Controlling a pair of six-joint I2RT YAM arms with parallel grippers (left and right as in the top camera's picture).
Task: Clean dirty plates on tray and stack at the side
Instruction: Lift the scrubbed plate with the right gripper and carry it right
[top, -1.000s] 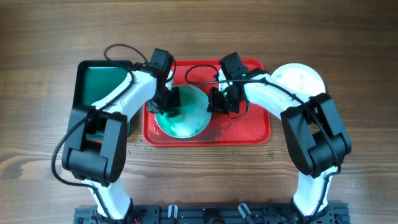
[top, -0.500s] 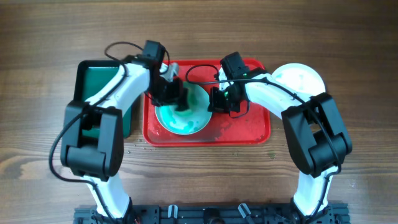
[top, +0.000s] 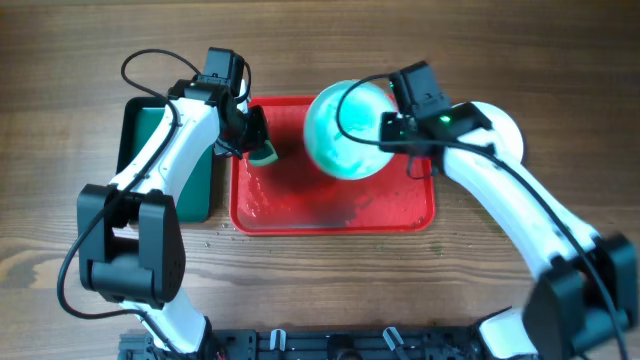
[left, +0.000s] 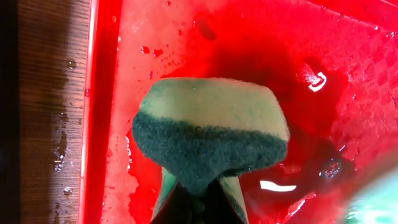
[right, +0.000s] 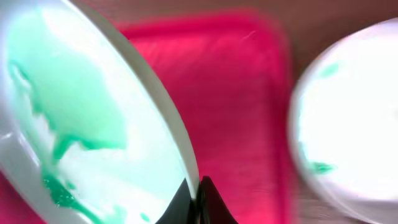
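Jaws: right gripper (right: 194, 190) nipping plate (right: 81, 124) rim; left gripper (left: 199, 190) clamping sponge (left: 211, 137).
Reads stiff, light, wet-slick; shallow rim hold could slip, deeper bite advised.

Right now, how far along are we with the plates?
Done: a side plate rests beside the tray. In hand: the right gripper holds a smeared plate above the tray; the left gripper grips the sponge. Left: more wiping maybe, then stacking it.

Red tray (top: 140, 135), wooden table (top: 320, 290), sponge (left: 211, 134) (pale layer, dark green layer)
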